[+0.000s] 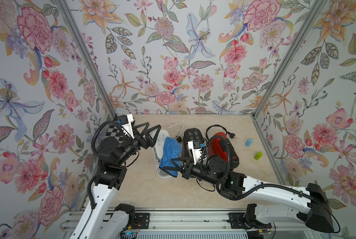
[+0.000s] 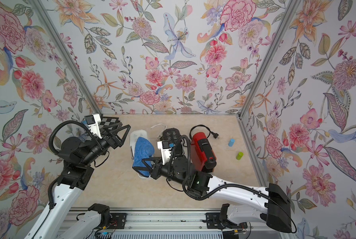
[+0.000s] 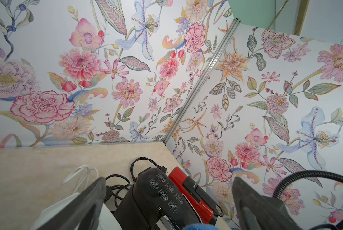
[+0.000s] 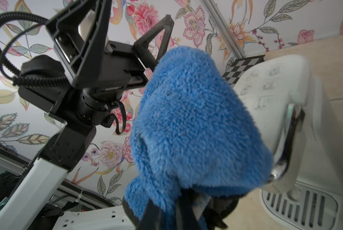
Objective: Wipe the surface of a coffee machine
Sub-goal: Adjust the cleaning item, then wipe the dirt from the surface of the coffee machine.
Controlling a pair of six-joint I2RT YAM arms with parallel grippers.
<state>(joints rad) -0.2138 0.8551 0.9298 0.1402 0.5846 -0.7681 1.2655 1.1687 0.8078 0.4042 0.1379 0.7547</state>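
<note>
In both top views a blue fluffy cloth [image 1: 170, 153] [image 2: 143, 153] is held up in front of a white coffee machine [image 1: 162, 134] [image 2: 139, 133]. My right gripper [image 1: 174, 165] [image 2: 144, 165] is shut on the cloth's lower edge, in front of the machine. In the right wrist view the cloth [image 4: 196, 123] fills the middle, with the gripper [image 4: 176, 211] pinching its hem beside the white machine [image 4: 276, 83]. My left gripper [image 1: 155, 135] [image 2: 124, 135] hangs open at the machine's left side and holds nothing. Its fingers [image 3: 87, 199] stand wide apart.
A black coffee machine [image 1: 193, 134] [image 3: 158, 195] and a red one [image 1: 218, 144] [image 3: 188, 191] stand right of the white one, with cables behind them. A blue cylinder [image 1: 248, 142] and a green one [image 1: 257, 155] lie at the right. Flowered walls close in three sides.
</note>
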